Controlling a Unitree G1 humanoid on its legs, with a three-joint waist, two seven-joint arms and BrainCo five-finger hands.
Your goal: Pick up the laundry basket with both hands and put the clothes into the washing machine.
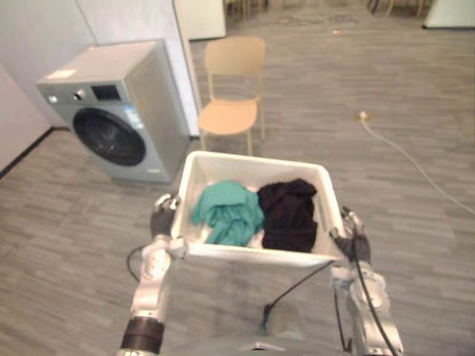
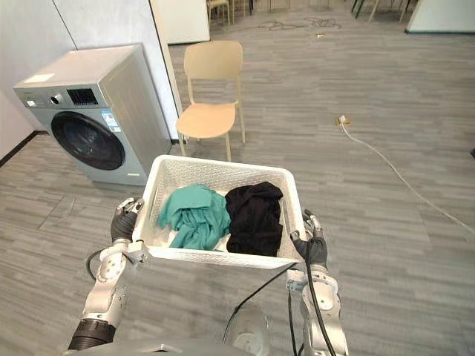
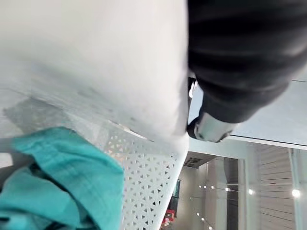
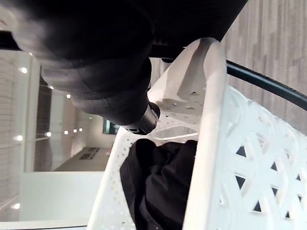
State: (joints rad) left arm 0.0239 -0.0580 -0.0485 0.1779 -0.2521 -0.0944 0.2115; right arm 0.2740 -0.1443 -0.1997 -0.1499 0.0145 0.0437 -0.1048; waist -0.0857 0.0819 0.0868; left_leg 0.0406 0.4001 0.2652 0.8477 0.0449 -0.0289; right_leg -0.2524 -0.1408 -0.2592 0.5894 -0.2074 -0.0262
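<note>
I hold a white perforated laundry basket (image 1: 252, 160) off the floor in front of me. My left hand (image 1: 163, 216) grips its left rim and my right hand (image 1: 352, 242) grips its right rim. In the left wrist view my left hand (image 3: 235, 52) has a fingertip hooked over the rim (image 3: 120, 72); in the right wrist view my right hand (image 4: 96, 62) curls onto the rim (image 4: 206, 110) the same way. Inside lie a teal garment (image 1: 226, 211) and a black garment (image 1: 288, 211). The grey washing machine (image 1: 141, 89) stands ahead to the left, its round door (image 1: 109, 136) closed.
A beige chair (image 1: 231, 89) stands just right of the machine, beyond the basket. A white cable (image 1: 404, 156) runs across the wooden floor on the right. A white wall (image 1: 133, 22) rises behind the machine.
</note>
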